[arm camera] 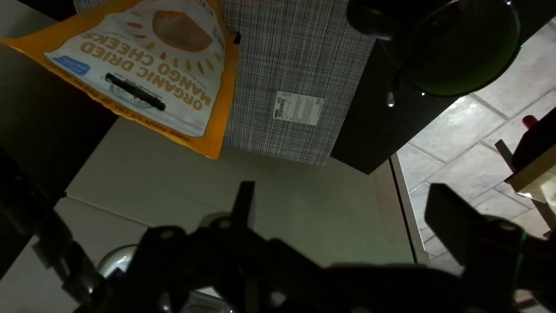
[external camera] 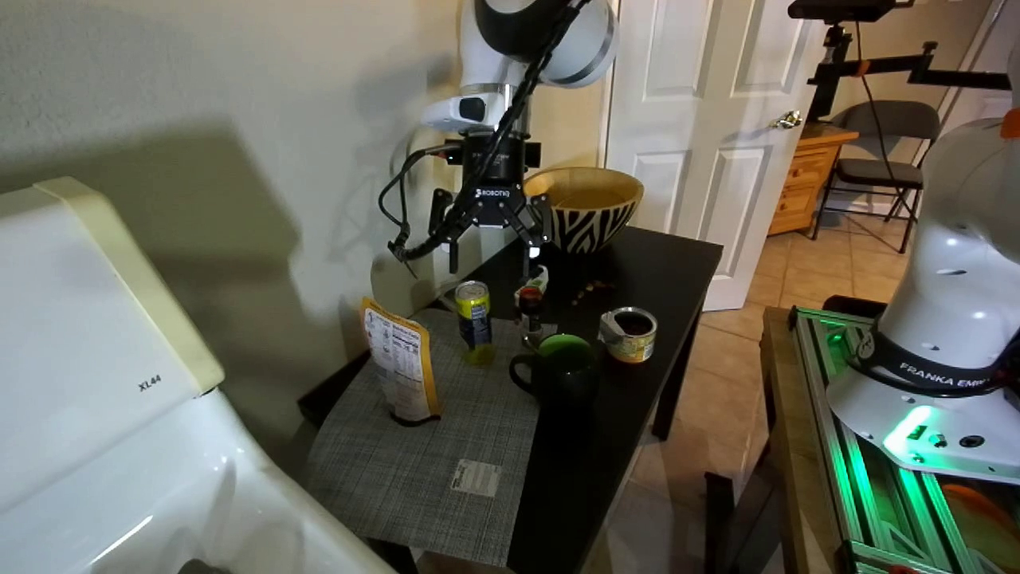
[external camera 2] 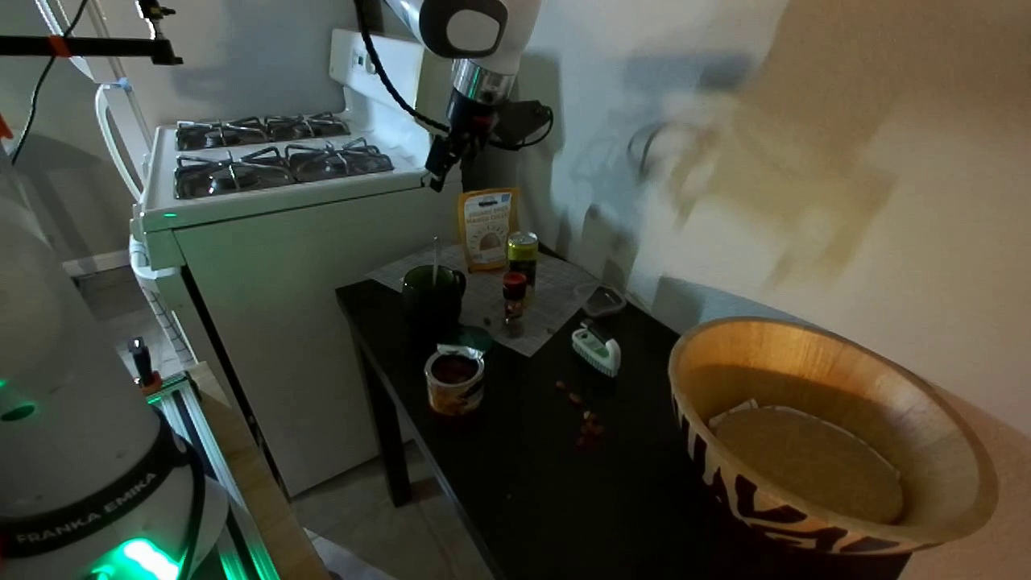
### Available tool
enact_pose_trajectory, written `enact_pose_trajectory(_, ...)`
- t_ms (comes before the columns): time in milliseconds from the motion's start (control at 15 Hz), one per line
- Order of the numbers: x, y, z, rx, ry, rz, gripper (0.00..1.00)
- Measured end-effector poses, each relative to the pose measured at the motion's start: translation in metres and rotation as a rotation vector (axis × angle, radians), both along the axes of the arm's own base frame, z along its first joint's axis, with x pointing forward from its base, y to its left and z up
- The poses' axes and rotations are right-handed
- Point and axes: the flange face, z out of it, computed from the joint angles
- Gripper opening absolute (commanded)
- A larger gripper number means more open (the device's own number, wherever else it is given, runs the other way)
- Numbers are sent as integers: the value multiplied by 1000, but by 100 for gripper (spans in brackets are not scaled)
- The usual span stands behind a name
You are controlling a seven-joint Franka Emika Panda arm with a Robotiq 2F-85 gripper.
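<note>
The gripper [external camera: 492, 261] hangs with its fingers spread wide and nothing between them; in the wrist view they frame the pale side of the stove [arm camera: 321, 208]. Nearest is a dried mango pouch [arm camera: 160, 65] at the upper left of that view, untouched, standing on a gray woven placemat [arm camera: 299, 56] laid over the black surface [arm camera: 382, 126]. The wrist view gives its front, inverted: "ORGANIC DRIED MANGO CHEEKS". Left of center, an exterior view gives its back instead, with a nutrition panel [external camera: 402, 351] too small to read.

A dark mug [external camera: 567, 379] with a green interior appears in every view. In both exterior views, outside the wrist view, are a yellow-topped drink can [external camera: 475, 315], a red-capped spice jar [external camera 2: 514, 302], an opened tin [external camera: 629, 339] and a zebra-patterned wooden bowl [external camera 2: 805, 350]. A scrub brush [external camera 2: 596, 348] lies right of center in an exterior view, with gas burners [external camera 2: 266, 157] at upper left.

"ROBOTIQ" reads on the gripper, "FRANKA EMIKA" on the arm base [external camera 2: 72, 443], "XL44" on the stove.
</note>
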Motion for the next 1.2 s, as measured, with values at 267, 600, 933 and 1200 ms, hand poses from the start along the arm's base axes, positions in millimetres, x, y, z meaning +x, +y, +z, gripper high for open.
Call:
enact_pose_trajectory(267,0,0,0,0,0,1,100)
enact_pose_trajectory(600,0,0,0,0,0,1,100)
enact_pose_trajectory(933,-11,2,-8,-162,60,85,100)
enact_pose_trajectory(1200,-33,8,-19,-319,173,206,100)
